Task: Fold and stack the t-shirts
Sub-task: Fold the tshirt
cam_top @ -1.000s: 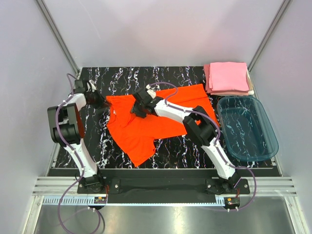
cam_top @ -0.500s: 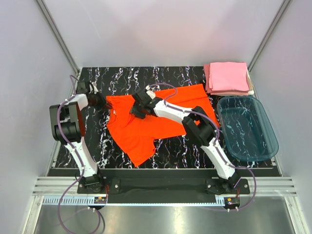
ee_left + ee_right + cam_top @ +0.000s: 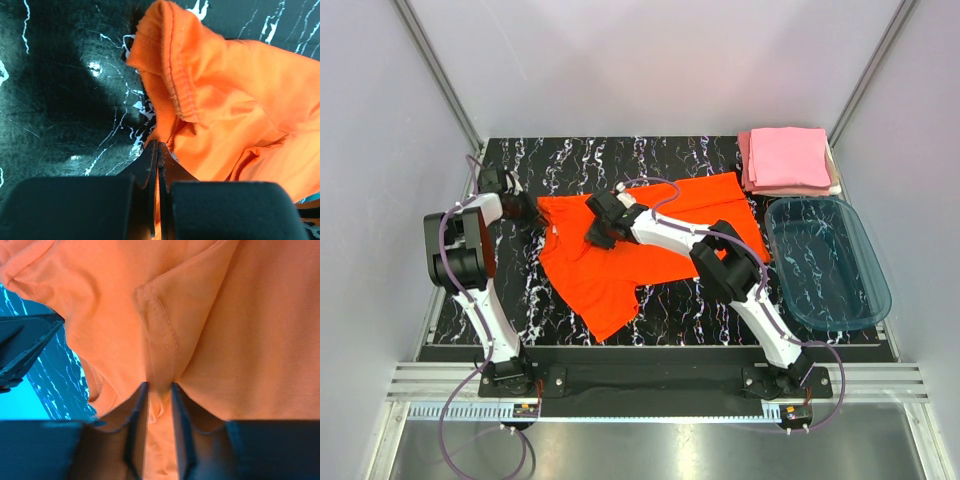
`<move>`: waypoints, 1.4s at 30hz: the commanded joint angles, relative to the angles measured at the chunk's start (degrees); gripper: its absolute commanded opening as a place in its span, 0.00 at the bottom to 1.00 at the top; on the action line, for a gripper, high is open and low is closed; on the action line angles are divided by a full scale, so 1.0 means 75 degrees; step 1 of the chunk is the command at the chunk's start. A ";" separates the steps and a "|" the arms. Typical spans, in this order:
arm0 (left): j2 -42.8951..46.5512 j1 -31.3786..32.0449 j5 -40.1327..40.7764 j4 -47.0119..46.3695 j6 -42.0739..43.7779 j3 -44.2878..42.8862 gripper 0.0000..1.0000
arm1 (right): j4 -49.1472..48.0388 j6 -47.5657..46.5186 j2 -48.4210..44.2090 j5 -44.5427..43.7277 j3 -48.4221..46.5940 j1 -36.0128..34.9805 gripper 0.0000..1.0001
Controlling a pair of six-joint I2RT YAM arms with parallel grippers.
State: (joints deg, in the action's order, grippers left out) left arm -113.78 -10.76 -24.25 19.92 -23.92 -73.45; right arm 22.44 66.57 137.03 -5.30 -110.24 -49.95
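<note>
An orange-red t-shirt lies rumpled across the black marble table. My left gripper is at the shirt's left edge, shut on a thin bit of cloth beside the hem; its jaws meet with orange showing between them. My right gripper presses down on the shirt's upper middle. Its jaws stand narrow, pinching a raised fold with a stitched seam. Folded pink t-shirts are stacked at the back right corner.
A translucent teal tub sits at the right edge of the table, in front of the pink stack. Grey walls and metal posts enclose the back and sides. Bare marble shows along the near edge and the back left.
My right gripper has shifted slightly left on the shirt and its jaws have narrowed onto the fold. The left gripper stays shut and has moved down a little with the cloth.
</note>
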 commanded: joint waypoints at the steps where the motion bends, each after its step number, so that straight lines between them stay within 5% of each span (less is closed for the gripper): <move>1: -0.0123 0.0041 0.0187 -0.0090 0.0178 0.0008 0.00 | 0.0009 0.0090 -0.0013 -0.0301 -0.0033 -0.0066 0.29; 6: -0.0263 0.0052 0.0175 -0.0032 0.0248 -0.0121 0.00 | 0.0008 -0.0202 -0.0364 -0.0535 0.0190 -0.0066 0.00; 33: -0.0603 0.0052 0.0690 0.0367 0.0436 -0.0343 0.00 | -0.0319 -0.1024 -0.2227 -0.1215 0.2182 -0.0066 0.00; 42: 0.0134 0.0041 0.1590 0.0822 0.0342 -0.0366 0.04 | -0.0847 -0.0977 -0.2029 -0.0548 0.2464 -0.0066 0.00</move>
State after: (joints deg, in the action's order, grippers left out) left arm -115.44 -10.22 -21.56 21.47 -22.92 -75.90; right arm 19.14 59.55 123.35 -10.68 -91.90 -49.95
